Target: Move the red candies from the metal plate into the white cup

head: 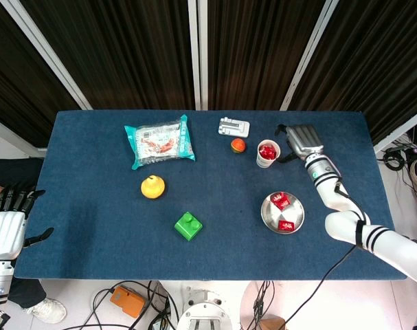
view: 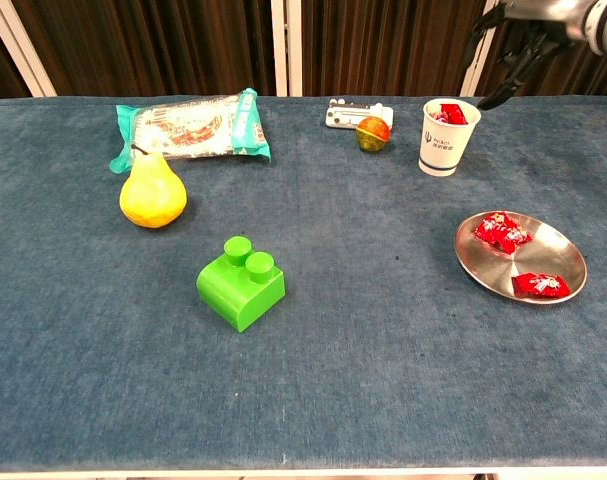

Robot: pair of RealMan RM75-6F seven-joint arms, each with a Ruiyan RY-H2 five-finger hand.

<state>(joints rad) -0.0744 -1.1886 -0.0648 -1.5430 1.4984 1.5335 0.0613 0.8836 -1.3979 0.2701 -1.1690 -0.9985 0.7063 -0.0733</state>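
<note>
My right hand [view: 518, 45] is running off the top edge of the chest view — its dark fingers and part of its palm and wrist are showing, the rest is being cut away there. My left hand [head: 7, 223] is sitting at the head view's left border, partly cropped, and the chest view is missing it altogether. The white cup [view: 446, 135] is hiding most of its candies — their count is staying unclear.

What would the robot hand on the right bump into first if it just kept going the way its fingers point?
Most likely the white cup. In the head view the right robot hand sits just beside it, empty, fingers aimed toward its rim. The hand seems slightly higher, so it might pass over; depth is unclear.
</note>
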